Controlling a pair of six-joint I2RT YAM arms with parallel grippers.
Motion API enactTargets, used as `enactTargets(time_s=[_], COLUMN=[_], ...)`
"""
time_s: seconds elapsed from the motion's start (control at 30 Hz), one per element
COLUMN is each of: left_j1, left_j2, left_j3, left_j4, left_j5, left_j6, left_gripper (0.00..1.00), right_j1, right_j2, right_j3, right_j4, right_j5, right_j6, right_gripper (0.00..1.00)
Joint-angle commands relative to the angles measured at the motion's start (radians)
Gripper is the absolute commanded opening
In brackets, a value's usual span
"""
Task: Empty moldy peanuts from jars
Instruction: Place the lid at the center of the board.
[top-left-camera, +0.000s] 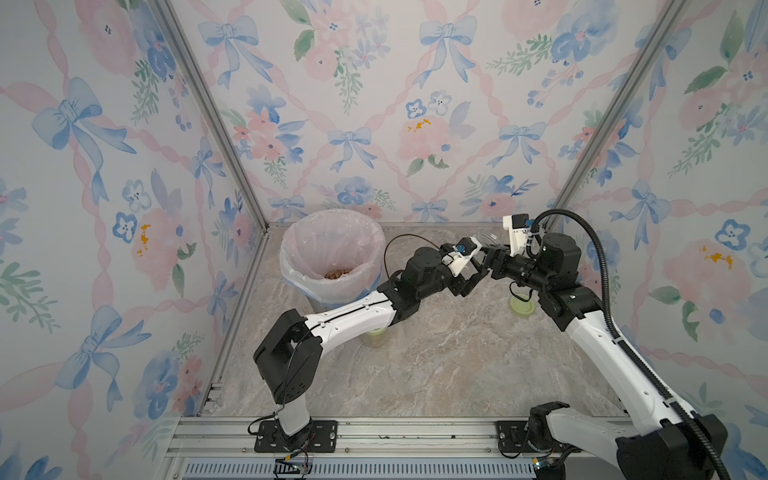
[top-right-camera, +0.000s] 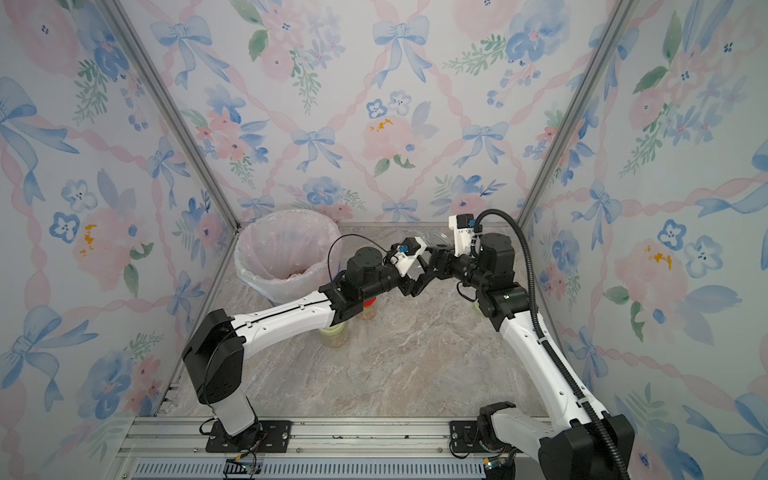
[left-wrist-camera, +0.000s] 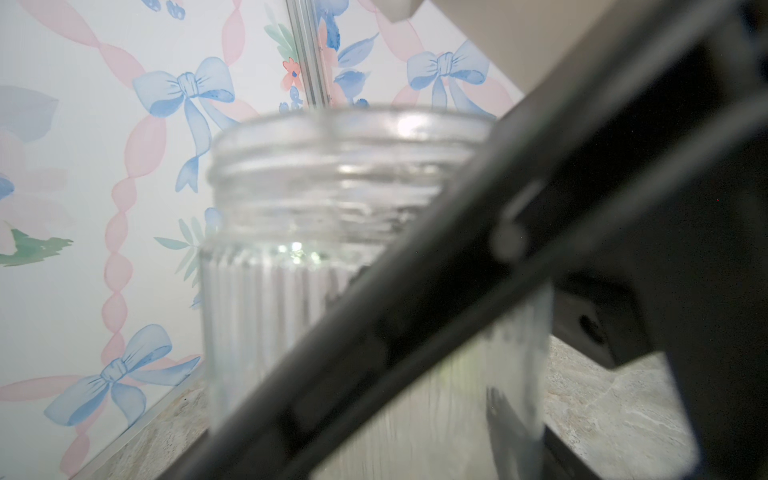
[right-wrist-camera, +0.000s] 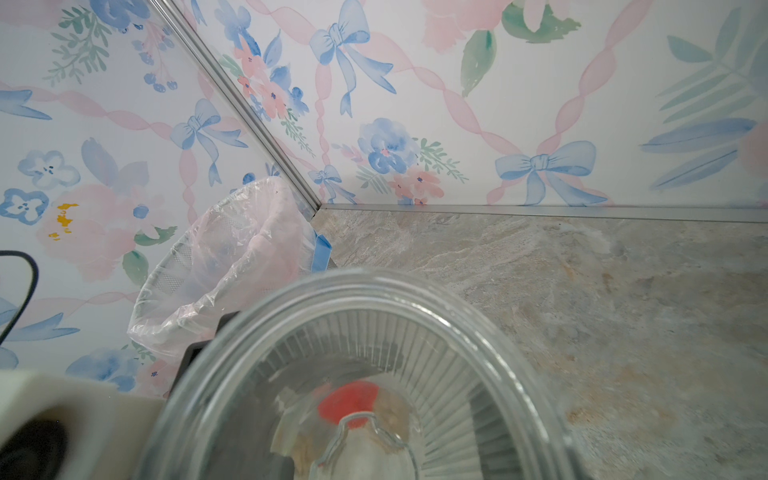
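**Left pincer (top-left-camera: 478, 270) holds the empty jar (top-left-camera: 486, 239), right pincer (top-left-camera: 493, 264) at its side**

Jaws of the left pincer stand mostly open, closed on the clear ribbed glass. They hold the jar up off the table (top-left-camera: 415, 365), far back and right of the middle. The jar has no lid and nothing inside.

The right pincer reaches in from the right with its jaws about the same jar. In the left wrist view a black finger (left-wrist-camera: 415, 316) lies slantwise across the glass. Whether it clamps the jar or only rests against it I cannot tell. In the right wrist view the jar's open mouth faces the camera.

Some peanuts (top-left-camera: 337, 274) lie as a small brown heap at the bottom of the bag-lined bin (top-left-camera: 286, 249). The bin stands in the far left corner, apart from both pincers.

A green-lidded jar (top-right-camera: 332, 334) with peanuts in it stands under the left arm, left of the middle. A red-lidded jar (top-right-camera: 369, 309), also with peanuts, stands just beyond it to the right, mostly hidden by the same arm.

A green lid (top-left-camera: 523, 308) lies flat on the table at the right. It is close beside the right arm and nearer than the held jar.
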Motion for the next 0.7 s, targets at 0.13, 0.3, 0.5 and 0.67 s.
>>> enactTargets(time_s=[0.13,0.3,0.5,0.67], left_j1=[-0.028,-0.029,-0.038,-0.051], left_j2=[0.018,0.021,0.023,0.03], left_j3=[0.036,0.036,0.045,0.069], left_j4=[0.096,0.09,0.075,0.049], left_j5=[0.22,0.254,0.314,0.36], left_j6=[0.061,0.051,0.05,0.06], left_gripper=[0.49,0.5,0.59,0.66], right_j1=[0.019,0.025,0.028,0.03], right_j2=[-0.009,-0.012,-0.005,0.005], right_j3=[0.023,0.041,0.066,0.086], right_j4=[-0.028,-0.074,-0.099,-0.114], right_j5=[0.049,0.102,0.139,0.154], right_j6=[-0.019,-0.056,-0.088,-0.102], right_gripper=[0.44,0.44,0.44,0.43])
